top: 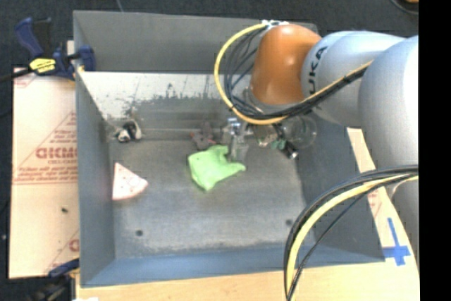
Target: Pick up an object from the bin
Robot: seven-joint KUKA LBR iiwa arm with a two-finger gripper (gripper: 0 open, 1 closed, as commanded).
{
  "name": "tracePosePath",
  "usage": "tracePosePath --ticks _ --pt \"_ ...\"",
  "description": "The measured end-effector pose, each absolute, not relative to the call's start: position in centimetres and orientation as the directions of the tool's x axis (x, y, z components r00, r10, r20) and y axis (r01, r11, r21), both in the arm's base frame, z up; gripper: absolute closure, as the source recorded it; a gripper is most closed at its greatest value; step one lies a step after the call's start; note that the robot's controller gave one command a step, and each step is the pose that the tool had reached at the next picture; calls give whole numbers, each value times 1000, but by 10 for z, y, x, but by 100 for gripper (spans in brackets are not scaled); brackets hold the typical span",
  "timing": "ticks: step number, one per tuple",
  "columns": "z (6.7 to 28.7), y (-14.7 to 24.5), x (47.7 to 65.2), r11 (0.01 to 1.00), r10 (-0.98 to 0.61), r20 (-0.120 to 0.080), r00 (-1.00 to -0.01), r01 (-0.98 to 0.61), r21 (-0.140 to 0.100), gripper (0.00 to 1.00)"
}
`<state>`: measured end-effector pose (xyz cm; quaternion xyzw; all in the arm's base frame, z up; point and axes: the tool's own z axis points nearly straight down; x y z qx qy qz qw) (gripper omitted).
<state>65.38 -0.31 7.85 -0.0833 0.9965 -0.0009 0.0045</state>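
Observation:
A crumpled light-green piece (211,170), soft-looking like cloth or foam, lies in the middle of the bin floor. My gripper (237,147) comes down from under the arm's orange cover at the piece's upper right edge, its tip at or just above the green edge. Whether it touches the piece I cannot tell. Nothing shows as lifted off the floor.
A pale pink wedge with speckles (128,184) lies at the left of the floor. A small black-and-white thing (127,131) sits by the back wall at left, and a small dark bit (206,132) behind the green piece. The arm covers the bin's right side.

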Motion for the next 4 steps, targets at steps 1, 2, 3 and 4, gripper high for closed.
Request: tracePosePath --ticks 1,2,3,4 --pt "73 40 651 978 -210 -11 -978 -210 -4 100" --pt "73 39 651 978 -208 -11 -978 -208 -3 100" --pt "73 39 651 978 -208 -11 -978 -208 -3 100" --pt "73 39 651 978 -209 -11 -978 -209 -3 100"
